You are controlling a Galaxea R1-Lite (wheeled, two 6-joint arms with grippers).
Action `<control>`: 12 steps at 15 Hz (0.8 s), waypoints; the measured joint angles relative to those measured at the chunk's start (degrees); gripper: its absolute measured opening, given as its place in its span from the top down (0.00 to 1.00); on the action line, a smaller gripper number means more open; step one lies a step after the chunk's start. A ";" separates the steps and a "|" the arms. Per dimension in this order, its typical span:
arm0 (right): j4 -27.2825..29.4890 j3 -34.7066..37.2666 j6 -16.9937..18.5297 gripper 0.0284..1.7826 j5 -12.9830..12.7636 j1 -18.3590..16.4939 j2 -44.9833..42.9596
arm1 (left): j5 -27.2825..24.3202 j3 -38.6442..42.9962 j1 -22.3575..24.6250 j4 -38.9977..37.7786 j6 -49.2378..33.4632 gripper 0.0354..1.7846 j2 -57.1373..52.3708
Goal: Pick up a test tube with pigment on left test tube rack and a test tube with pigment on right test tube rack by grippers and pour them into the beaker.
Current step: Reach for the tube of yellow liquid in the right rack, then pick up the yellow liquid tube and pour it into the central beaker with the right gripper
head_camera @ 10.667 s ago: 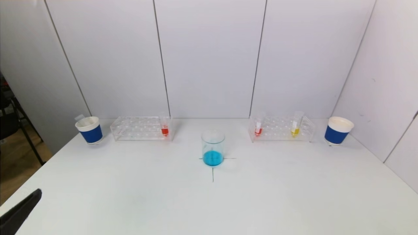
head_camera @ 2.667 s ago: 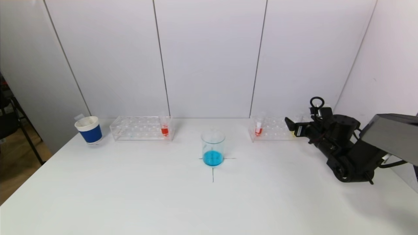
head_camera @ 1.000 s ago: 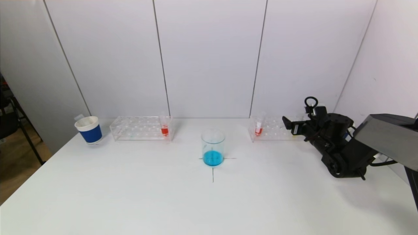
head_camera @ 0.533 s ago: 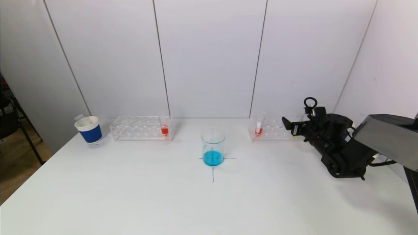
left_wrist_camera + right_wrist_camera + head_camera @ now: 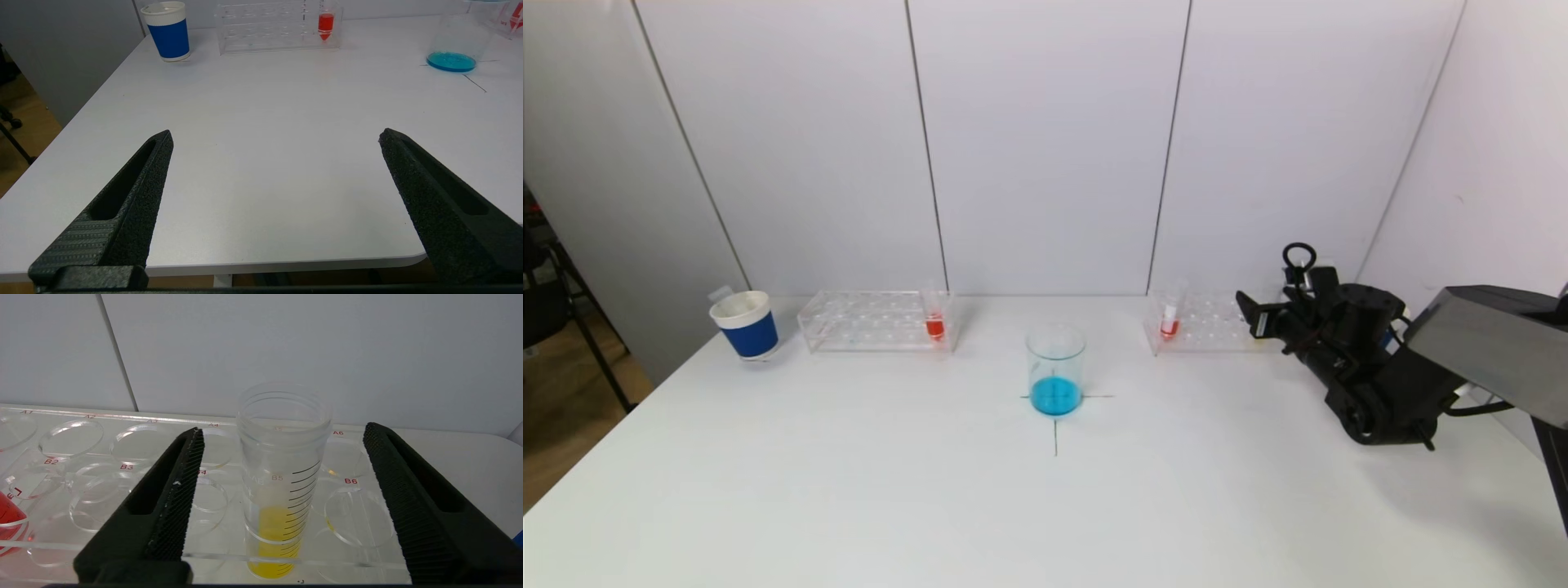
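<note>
Since half a second ago the right gripper [image 5: 1252, 314] is closing slightly at the right rack [image 5: 1202, 320]. Nearest, the left gripper [image 5: 274, 139] is hanging over the table's [image 5: 931, 490] front-left edge, fingers spread wide, holding nothing. Mid-table the beaker [image 5: 1055, 369] is sitting with blue liquid. Farther back, right gripper's fingers [image 5: 175, 486] are flanking the yellow tube [image 5: 282, 477] — apart, not touching — while a red tube [image 5: 935, 314] is standing in the left rack [image 5: 866, 320].

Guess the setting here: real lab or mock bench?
Likely a staged lab-style test bench: clear test tube racks holding coloured pigment, a beaker on a marked cross, plain white partition walls around a white table.
</note>
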 joint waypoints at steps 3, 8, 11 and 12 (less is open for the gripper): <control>-0.01 0.00 0.00 0.58 0.02 0.00 0.00 | 0.00 0.00 0.00 0.00 0.01 0.01 0.00; -0.09 0.01 0.06 0.72 0.07 0.00 0.00 | 0.00 0.00 -0.02 0.00 0.01 0.01 0.00; -0.09 0.01 0.09 0.72 0.05 0.00 0.00 | 0.01 0.00 -0.02 0.00 0.01 0.01 0.00; -0.09 0.01 0.06 0.72 0.05 0.00 0.00 | 0.00 0.00 -0.02 0.00 0.00 0.01 0.00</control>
